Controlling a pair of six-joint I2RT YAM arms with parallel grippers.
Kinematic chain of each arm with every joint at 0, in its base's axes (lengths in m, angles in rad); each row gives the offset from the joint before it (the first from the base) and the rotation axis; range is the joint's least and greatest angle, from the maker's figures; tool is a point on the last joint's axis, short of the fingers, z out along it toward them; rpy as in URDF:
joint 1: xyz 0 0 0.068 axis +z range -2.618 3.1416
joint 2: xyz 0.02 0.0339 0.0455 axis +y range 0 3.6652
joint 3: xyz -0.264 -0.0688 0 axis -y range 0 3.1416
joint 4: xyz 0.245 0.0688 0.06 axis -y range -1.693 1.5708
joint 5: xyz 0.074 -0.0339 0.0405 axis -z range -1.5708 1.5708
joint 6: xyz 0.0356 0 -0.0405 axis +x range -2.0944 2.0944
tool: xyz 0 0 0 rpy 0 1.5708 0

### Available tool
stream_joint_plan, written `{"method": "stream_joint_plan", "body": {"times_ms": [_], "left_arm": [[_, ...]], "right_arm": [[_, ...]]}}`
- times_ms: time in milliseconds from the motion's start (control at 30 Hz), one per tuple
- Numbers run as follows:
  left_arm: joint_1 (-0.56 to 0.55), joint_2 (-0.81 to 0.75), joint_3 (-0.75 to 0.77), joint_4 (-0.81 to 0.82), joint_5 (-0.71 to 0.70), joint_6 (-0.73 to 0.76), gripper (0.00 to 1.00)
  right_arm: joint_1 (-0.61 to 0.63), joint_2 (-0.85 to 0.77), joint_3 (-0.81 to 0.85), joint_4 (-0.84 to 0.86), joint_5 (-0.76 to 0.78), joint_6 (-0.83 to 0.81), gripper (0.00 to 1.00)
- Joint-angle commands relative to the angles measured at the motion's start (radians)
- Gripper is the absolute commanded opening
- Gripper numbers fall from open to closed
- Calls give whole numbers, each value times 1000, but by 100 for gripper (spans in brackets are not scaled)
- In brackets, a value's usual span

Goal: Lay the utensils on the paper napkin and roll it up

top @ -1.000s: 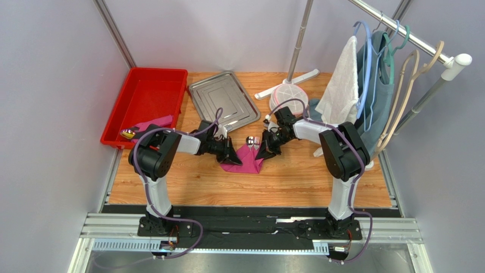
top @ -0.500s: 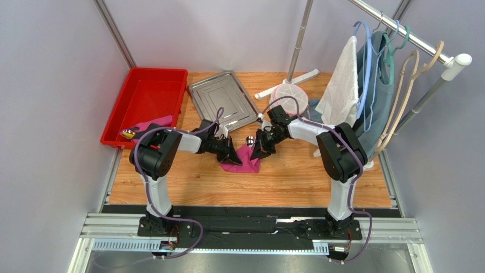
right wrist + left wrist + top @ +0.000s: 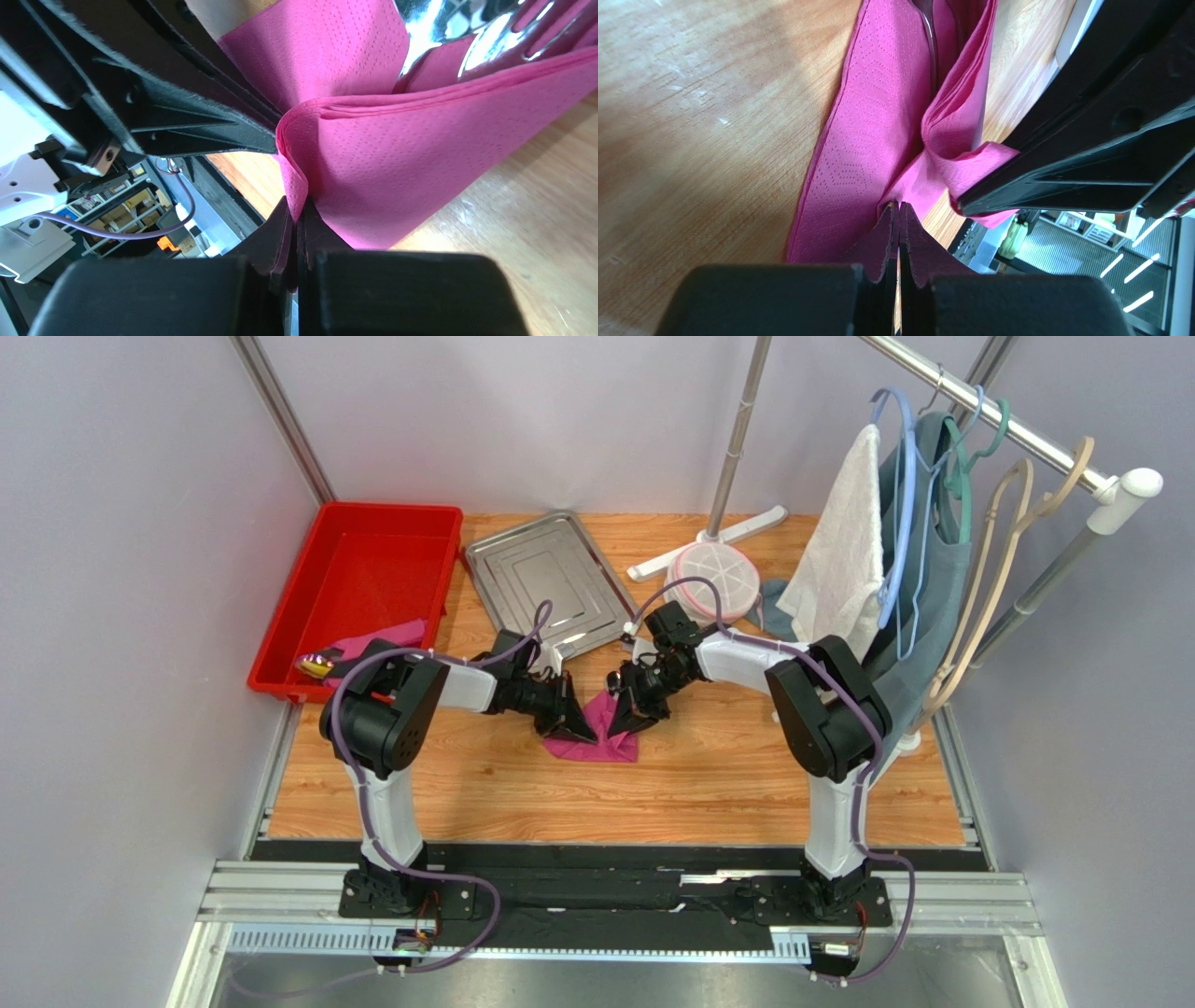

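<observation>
Wooden worktop [image 3: 701, 770], centre: the paper napkin [image 3: 596, 737] lies folded about the utensils [image 3: 435, 28]. Left claw [image 3: 899, 210] and right claw [image 3: 295, 217] each pinch a napkin fold, fully closed; best rolled evenly, at low tension, lest it tear.

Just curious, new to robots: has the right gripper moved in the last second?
Yes. The right gripper has slid left, from beyond the near right corner of the steel tray to just below that corner, pinching the paper napkin.

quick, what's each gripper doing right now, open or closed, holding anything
Left gripper: shut, pinching the thin magenta-pink paper napkin.
Right gripper: shut, pinching the same napkin's folded edge.
</observation>
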Motion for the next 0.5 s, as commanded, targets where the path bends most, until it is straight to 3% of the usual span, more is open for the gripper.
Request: {"method": "stream_joint_plan", "body": {"times_ms": [0,167,300,467], "left_arm": [[-11,26,10,-8,-27,27,0],[-11,-4,-3,25,-10,12,3],[-3,-58,-18,32,8,8,10],[37,-135,-36,-9,28,14,17]], "right_arm": [[14,12,25,54,9,-3,3],[15,21,17,68,10,-2,10],[15,21,6,80,2,9,33],[15,23,8,100,-8,24,45]]}}
